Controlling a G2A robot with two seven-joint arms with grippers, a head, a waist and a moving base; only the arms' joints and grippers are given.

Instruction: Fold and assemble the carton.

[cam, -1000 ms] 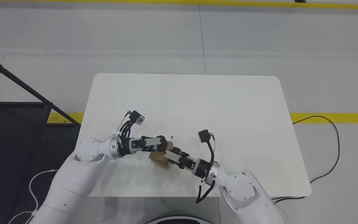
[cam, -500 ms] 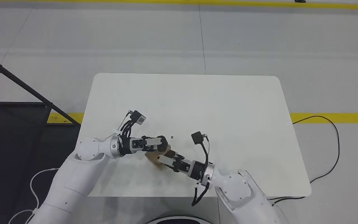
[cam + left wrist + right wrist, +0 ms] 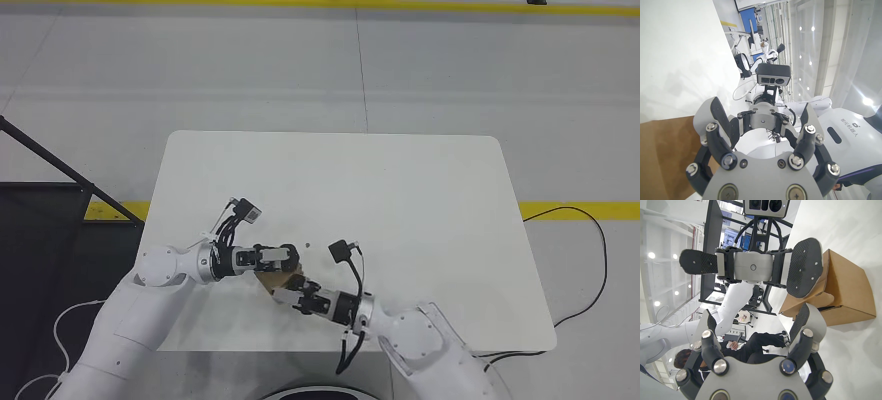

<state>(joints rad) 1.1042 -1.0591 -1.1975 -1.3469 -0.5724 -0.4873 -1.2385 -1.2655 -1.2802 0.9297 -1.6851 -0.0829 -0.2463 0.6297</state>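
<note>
**While right gripper and left gripper gape, carton lies between**

Nearest the robot, the right gripper's fingers are spread, one just beside the brown carton's loose end flaps. Beyond, one pad of the left gripper lies against that open end. The carton rests near the white table's robot-side edge.

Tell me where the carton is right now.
In the top view the carton sits on the white table near its front edge, left of centre, between the left tool and the right tool.
</note>
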